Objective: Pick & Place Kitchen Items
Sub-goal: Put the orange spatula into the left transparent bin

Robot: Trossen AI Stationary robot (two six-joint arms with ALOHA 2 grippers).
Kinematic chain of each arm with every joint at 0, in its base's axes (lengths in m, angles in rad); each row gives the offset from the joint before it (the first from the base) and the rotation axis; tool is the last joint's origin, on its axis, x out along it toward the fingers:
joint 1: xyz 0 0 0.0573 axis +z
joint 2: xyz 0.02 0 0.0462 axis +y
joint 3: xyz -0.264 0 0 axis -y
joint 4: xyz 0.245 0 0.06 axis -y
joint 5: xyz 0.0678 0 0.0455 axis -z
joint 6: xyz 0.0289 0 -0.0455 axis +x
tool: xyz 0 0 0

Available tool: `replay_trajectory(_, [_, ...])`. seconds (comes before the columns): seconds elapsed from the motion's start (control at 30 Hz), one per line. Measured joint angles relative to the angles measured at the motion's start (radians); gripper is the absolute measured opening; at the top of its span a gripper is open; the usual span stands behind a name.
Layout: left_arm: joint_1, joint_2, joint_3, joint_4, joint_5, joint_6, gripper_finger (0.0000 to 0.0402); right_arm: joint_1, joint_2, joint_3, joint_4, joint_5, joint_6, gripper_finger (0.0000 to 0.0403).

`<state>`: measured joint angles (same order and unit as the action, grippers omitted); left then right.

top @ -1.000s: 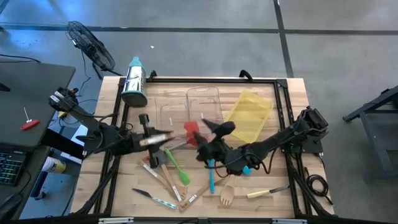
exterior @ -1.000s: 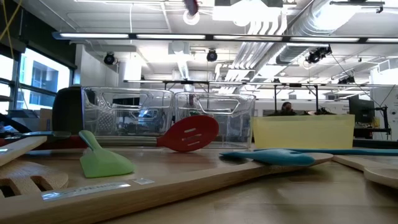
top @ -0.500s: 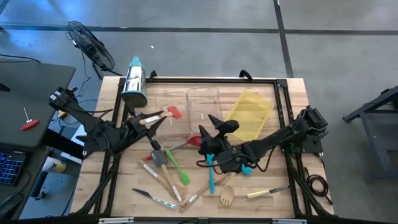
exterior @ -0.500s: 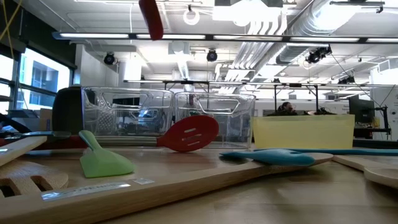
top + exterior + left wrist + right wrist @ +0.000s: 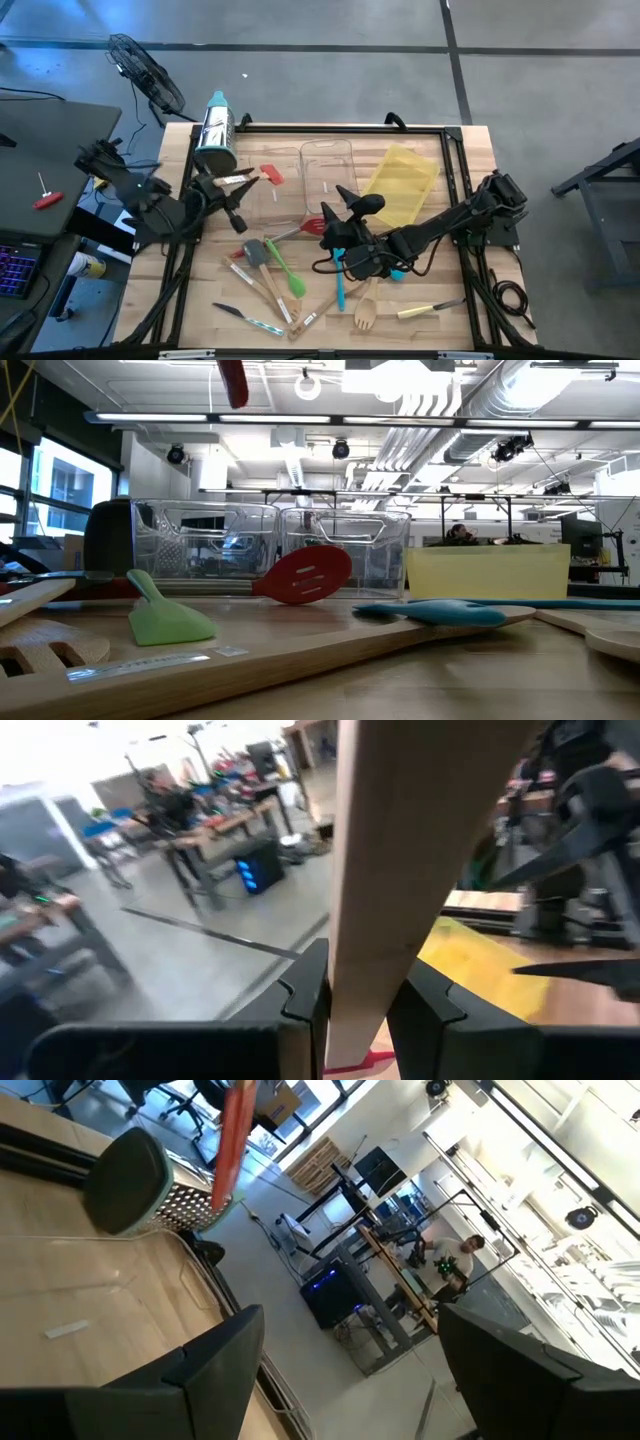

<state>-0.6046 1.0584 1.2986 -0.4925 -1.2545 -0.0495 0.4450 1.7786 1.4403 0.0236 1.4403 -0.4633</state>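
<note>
The left gripper (image 5: 232, 182) pinches a wooden-handled red spatula (image 5: 270, 175) above the clear bin (image 5: 283, 160) near the table's (image 5: 470, 160) far-left corner. The right gripper (image 5: 337, 222) hovers mid-table, fingers spread.

Red-headed spatula (image 5: 271, 176), pale wooden handle (image 5: 400, 870)

We watched the left gripper (image 5: 243, 180) carry its wood-handled red spatula (image 5: 271, 175) away from the red slotted spatula (image 5: 310, 226), toward the steel cylinder (image 5: 215, 131), over the clear bin (image 5: 268, 205), right gripper (image 5: 335, 222) drew back slightly from that bin.
</note>
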Motion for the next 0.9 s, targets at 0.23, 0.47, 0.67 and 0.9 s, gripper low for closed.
replay_trajectory(0.23, [0.186, 0.006, 0.118, -0.342, 0.231, -0.296, 0.0066, 0.0, 0.0, 0.0, -0.005, -0.004, 0.018, 0.0292])
replay_trajectory(0.47, [0.4, 0.036, 0.118, -0.418, 0.489, -0.378, 0.0066, -0.008, 0.0, 0.0, -0.053, -0.039, 0.078, 0.0293])
replay_trajectory(0.67, [0.544, 0.102, 0.118, -0.43, 0.788, -0.377, 0.0066, -0.023, 0.0, 0.0, -0.115, -0.089, 0.152, 0.0293])
replay_trajectory(0.9, [0.693, 0.151, 0.119, -0.515, 0.991, -0.38, 0.0066, -0.04, 0.0, 0.0, -0.204, -0.116, 0.253, 0.0293])
